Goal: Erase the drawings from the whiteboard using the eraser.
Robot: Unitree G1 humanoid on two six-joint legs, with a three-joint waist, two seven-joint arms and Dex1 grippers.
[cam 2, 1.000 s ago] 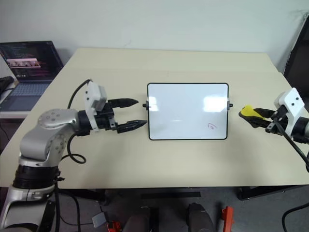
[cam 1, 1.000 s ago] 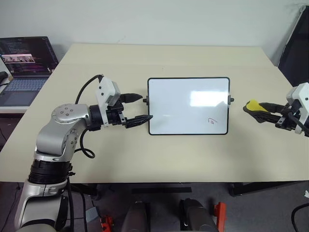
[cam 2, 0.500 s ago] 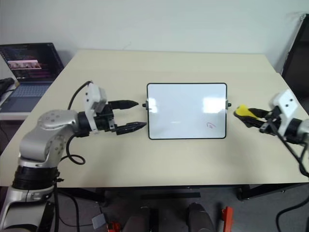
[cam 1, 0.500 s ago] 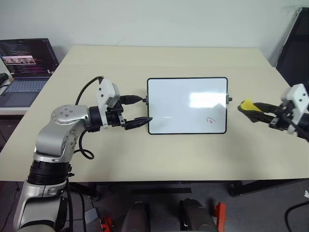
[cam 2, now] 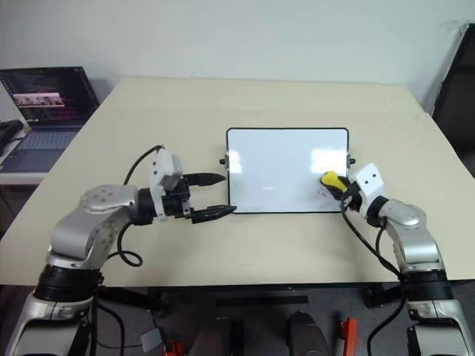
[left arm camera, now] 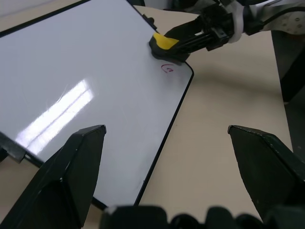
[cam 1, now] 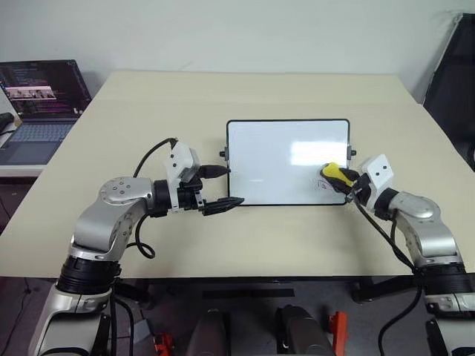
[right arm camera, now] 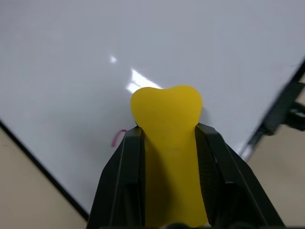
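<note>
Two end effectors: right (cam 1: 343, 180) clamps eraser (cam 1: 332, 172) on whiteboard (cam 1: 274, 159) by drawings (left arm camera: 167, 68); left (cam 1: 225, 186) spread — empty.

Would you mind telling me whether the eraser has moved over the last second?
Yes. The eraser, formerly right of the whiteboard, has moved left and now sits over its lower right corner beside the red drawing.

An open laptop (cam 1: 41, 100) (screen lit) sits beside the beige table (cam 1: 260, 89).
</note>
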